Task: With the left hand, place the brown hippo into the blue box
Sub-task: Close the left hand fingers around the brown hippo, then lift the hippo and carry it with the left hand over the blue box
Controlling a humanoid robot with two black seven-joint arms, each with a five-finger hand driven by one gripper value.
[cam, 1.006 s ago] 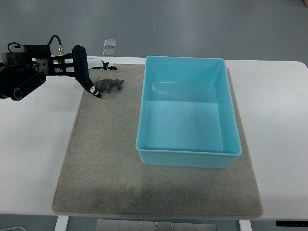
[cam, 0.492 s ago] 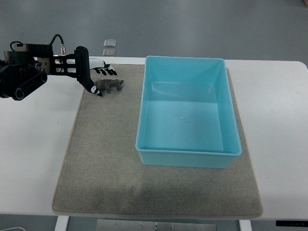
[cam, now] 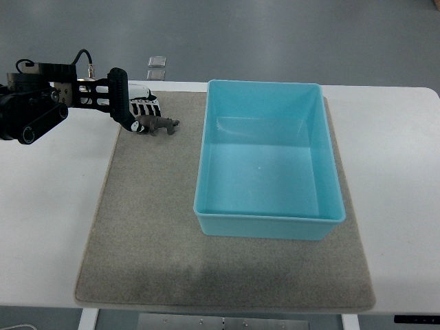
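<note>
Here, everything is placed against the box.
Box (cam: pixel 269 163): the blue bin is sitting open-topped on the mat, its long side running away from the camera, with nothing lying inside.
Hippo (cam: pixel 163 124): the small brown figure is standing on the mat to the left of the box's far-left corner, near it but apart, its head pointing toward the box.
Left hand (cam: pixel 135 110): it is reaching in from the left, well left of the box, at the hippo's tail end. Its dark thumb is angling down just beside the hippo's rear, and its black-and-white fingers (cam: pixel 147 106) are curling over the far side of the animal. I cannot tell whether they are actually gripping it or only touching it.
Mat (cam: pixel 144 234): the grey-brown felt is lying under the box and reaching out on all its sides.
Table (cam: pixel 48 220): its white top is showing left and right of the box, beyond the mat.
</note>
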